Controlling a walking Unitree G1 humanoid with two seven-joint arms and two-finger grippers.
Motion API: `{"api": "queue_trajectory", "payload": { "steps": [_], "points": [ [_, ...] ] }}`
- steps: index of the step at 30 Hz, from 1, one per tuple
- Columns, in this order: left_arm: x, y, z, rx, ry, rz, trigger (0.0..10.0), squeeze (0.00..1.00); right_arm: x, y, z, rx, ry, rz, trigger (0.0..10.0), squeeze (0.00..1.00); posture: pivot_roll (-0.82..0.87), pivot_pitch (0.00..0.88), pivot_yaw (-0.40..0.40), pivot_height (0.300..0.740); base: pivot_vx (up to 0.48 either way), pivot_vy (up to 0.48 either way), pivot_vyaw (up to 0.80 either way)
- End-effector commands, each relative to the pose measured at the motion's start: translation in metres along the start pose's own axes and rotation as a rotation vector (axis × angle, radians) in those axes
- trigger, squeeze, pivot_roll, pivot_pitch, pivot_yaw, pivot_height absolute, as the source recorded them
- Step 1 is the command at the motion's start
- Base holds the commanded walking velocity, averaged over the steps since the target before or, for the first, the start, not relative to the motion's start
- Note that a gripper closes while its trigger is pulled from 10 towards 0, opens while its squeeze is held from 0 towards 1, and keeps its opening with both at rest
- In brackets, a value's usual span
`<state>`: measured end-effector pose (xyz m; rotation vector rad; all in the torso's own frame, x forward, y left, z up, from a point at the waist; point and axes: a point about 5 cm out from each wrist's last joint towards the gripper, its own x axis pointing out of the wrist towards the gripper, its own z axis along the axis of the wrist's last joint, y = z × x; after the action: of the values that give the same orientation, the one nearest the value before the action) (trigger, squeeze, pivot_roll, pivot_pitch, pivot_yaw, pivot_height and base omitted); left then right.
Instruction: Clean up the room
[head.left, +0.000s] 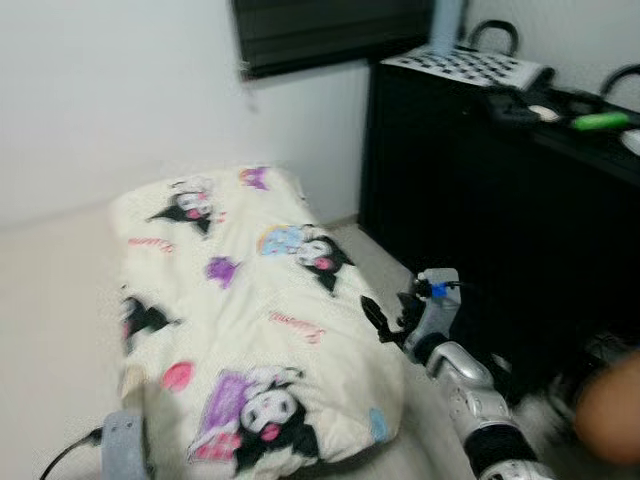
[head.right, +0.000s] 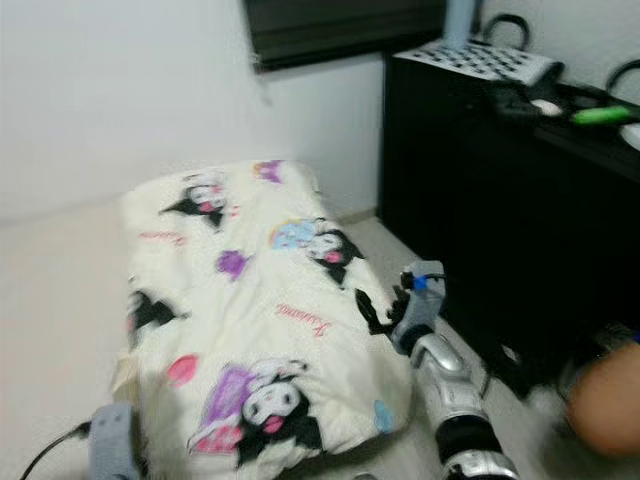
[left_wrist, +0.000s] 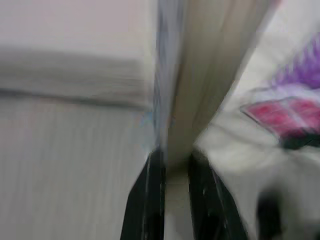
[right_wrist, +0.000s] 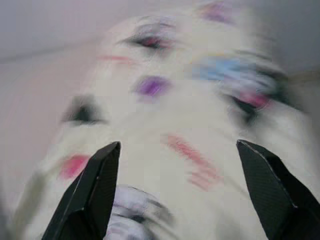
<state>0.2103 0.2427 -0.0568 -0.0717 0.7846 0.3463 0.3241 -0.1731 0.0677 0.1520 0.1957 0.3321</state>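
We see a cream quilt (head.left: 250, 310) printed with black-and-white cartoon figures, purple and pink patches — beside a black cabinet (head.left: 480, 200), a green object (head.left: 600, 121) on top, and a white wall (head.left: 120, 90).

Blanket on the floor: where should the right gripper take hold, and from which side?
Judging from its pose, the near right edge of the blanket, where the fabric drapes down to the floor. The right gripper is open beside that edge, so come in sideways from the right. The left gripper seems shut on the opposite edge.
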Motion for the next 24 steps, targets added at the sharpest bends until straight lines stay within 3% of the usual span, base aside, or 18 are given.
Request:
{"api": "queue_trajectory", "payload": {
  "steps": [1, 17, 24],
  "points": [
    [-0.006, 0.01, -0.025, 0.013, 0.089, 0.03, 10.0, 0.0, 0.007, 0.019, 0.001, -0.008, -0.013, 0.074, 10.0, 0.0, -0.19, 0.094, -0.024, 0.74, 0.0, 0.0, 0.78],
    [-0.004, 0.002, -0.017, 0.037, 0.052, -0.017, 10.0, 0.0, 0.006, 0.018, -0.002, -0.008, -0.016, 0.053, 10.0, 0.0, -0.19, 0.099, -0.022, 0.74, 0.0, 0.0, 0.78],
    [0.0, -0.019, 0.003, 0.09, -0.029, -0.091, 10.0, 0.0, 0.002, 0.005, -0.016, -0.006, 0.044, -0.061, 10.0, 0.0, -0.18, 0.086, -0.02, 0.74, 0.0, 0.0, 0.0]
  ]
}}
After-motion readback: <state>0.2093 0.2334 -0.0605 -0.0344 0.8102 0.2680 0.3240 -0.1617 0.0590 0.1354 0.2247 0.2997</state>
